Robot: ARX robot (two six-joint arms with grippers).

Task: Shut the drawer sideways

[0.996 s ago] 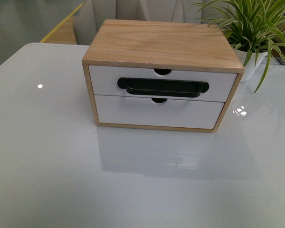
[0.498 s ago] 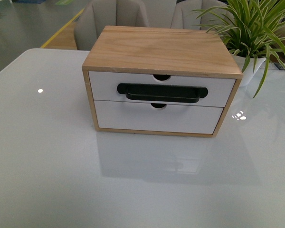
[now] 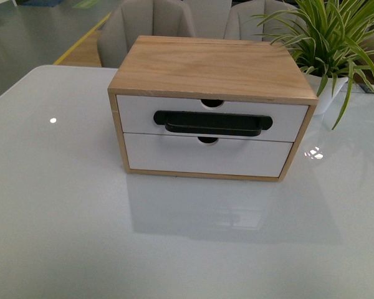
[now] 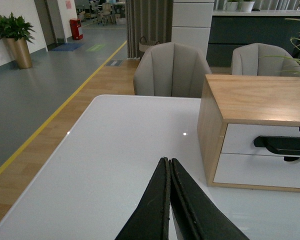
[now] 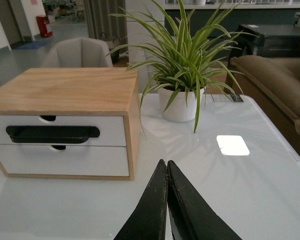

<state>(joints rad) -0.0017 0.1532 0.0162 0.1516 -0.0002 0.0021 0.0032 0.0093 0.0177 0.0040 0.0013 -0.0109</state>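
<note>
The drawer [image 3: 134, 114] is the upper one in a light wood cabinet [image 3: 212, 65] in the middle of the white table. It has a white front, a long black bar handle [image 3: 212, 122] and a semicircular notch, and sits flush with the cabinet frame. It also shows in the left wrist view [image 4: 240, 139] and the right wrist view [image 5: 112, 131]. My left gripper [image 4: 168, 160] is shut and empty, over the table to the cabinet's left. My right gripper [image 5: 165, 162] is shut and empty, over the table to its right. Neither arm shows in the front view.
A lower white-fronted drawer without a handle [image 3: 206, 156] sits beneath, also flush. A potted plant [image 3: 330, 37] stands behind the cabinet at the right. Grey chairs [image 4: 172, 70] stand behind the glossy table [image 3: 174, 249].
The cabinet sits slightly lower in the front view than a second ago, as the view shifted. The drawer fronts look the same.
</note>
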